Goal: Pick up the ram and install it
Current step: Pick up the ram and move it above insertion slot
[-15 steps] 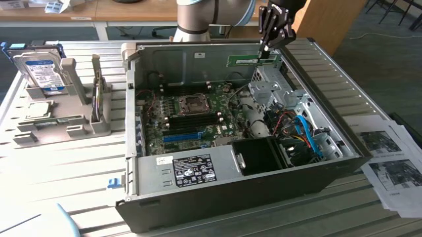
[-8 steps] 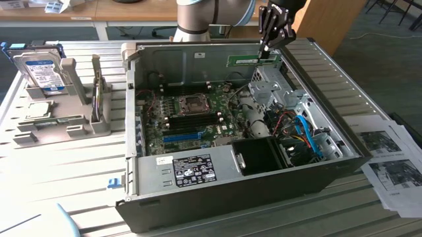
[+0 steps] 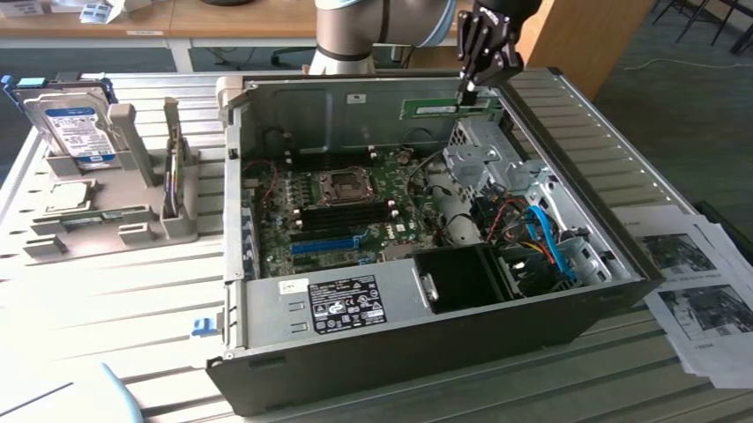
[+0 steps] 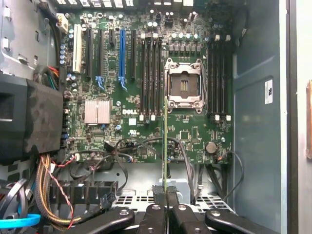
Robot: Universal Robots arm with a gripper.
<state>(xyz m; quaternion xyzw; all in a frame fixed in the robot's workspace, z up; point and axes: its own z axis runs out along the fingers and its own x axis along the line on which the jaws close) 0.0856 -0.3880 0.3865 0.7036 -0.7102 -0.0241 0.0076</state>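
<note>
While the open computer case (image 3: 412, 352) holds the motherboard (image 3: 341, 211) and cables (image 3: 544, 236), the gripper (image 3: 470, 92) hangs over its far side, toward the exterior view's right, clenched on the ram (image 3: 442, 108), a green strip held on edge above the board.

Ram (image 3: 429, 108) in tool (image 3: 467, 95) above case (image 3: 471, 344), motherboard (image 3: 353, 211) inside, hard drive (image 3: 73, 128) at exterior view's left

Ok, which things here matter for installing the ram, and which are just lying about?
For the job: ram, gripped in the shut hand; motherboard; its black slots; open computer case.
Lying about: hard drive; grey holders; printed papers.
</note>
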